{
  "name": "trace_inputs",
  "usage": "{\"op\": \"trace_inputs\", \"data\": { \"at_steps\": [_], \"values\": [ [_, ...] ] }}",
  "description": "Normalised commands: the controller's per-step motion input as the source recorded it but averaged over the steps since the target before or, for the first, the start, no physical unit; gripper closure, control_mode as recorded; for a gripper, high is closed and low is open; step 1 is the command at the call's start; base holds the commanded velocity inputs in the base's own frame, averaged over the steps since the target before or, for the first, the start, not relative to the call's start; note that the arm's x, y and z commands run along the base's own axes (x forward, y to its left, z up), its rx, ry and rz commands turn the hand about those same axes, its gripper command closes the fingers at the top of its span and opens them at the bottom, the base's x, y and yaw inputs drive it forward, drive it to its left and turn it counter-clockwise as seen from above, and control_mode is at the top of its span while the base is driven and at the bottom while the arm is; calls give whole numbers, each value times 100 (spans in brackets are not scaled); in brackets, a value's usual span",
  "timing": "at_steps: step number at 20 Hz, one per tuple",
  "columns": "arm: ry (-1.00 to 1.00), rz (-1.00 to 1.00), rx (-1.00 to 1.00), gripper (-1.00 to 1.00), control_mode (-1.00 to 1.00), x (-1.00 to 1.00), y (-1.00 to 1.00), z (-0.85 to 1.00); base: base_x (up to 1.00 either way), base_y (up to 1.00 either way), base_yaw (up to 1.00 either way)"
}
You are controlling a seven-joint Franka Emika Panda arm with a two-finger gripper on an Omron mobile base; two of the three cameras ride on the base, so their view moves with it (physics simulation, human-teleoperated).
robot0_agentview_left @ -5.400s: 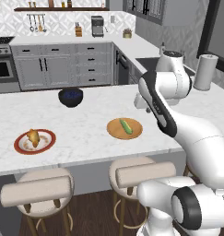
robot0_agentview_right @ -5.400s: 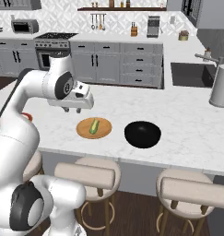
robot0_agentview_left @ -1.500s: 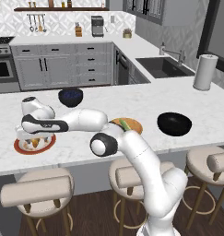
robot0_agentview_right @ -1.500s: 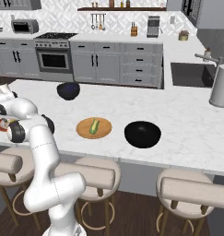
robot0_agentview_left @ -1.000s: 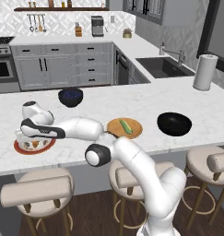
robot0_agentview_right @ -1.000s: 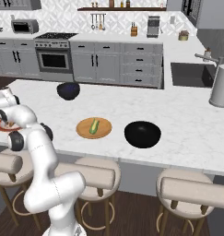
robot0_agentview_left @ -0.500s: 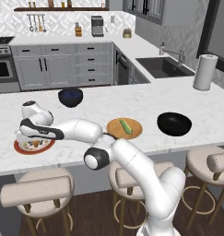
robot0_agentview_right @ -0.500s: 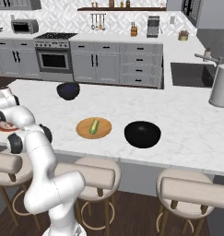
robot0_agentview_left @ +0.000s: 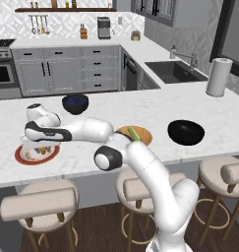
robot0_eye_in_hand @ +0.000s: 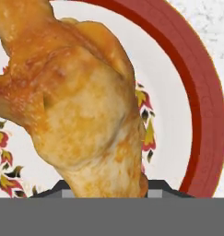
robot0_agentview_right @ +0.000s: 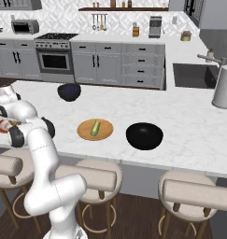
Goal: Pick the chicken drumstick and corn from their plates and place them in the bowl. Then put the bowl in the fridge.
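The chicken drumstick (robot0_eye_in_hand: 81,106) is held just above the white, red-rimmed plate (robot0_eye_in_hand: 201,106), golden-brown and very close in the hand view. My gripper (robot0_eye_in_hand: 109,191) is down over it with a dark fingertip (robot0_eye_in_hand: 60,188) on each side of the meat, shut on it. From the left base view my gripper (robot0_agentview_left: 40,145) sits over this plate (robot0_agentview_left: 23,156) at the counter's left end. The green corn (robot0_agentview_left: 134,133) rests on the tan wooden plate (robot0_agentview_left: 143,138) mid-counter. The navy bowl (robot0_agentview_left: 75,103) with a bluish inside stands behind. The fridge is out of view.
A larger glossy black bowl (robot0_agentview_left: 186,132) sits right of the wooden plate (robot0_agentview_right: 105,133). A paper towel roll (robot0_agentview_left: 218,77) and sink (robot0_agentview_left: 175,71) are far right. Padded stools (robot0_agentview_left: 40,204) line the counter's near edge. My arm stretches low across the counter's left half.
The jaws have closed in around the drumstick over the last second. The hand has started to rise from the red-rimmed plate.
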Motion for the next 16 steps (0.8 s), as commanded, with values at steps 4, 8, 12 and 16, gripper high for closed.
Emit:
{"op": "trace_inputs", "data": {
  "at_steps": [4, 8, 12, 16],
  "values": [
    [0, 0, 7, 100, -100, -24, -90, 85, 0, 0, 0],
    [0, 0, 12, 100, -100, -54, -100, 87, 0, 0, 0],
    [0, 0, 17, 100, -100, -81, -100, 62, 0, 0, 0],
    [4, 0, 19, 100, -100, -43, -100, 48, 0, 0, 0]
  ]
}}
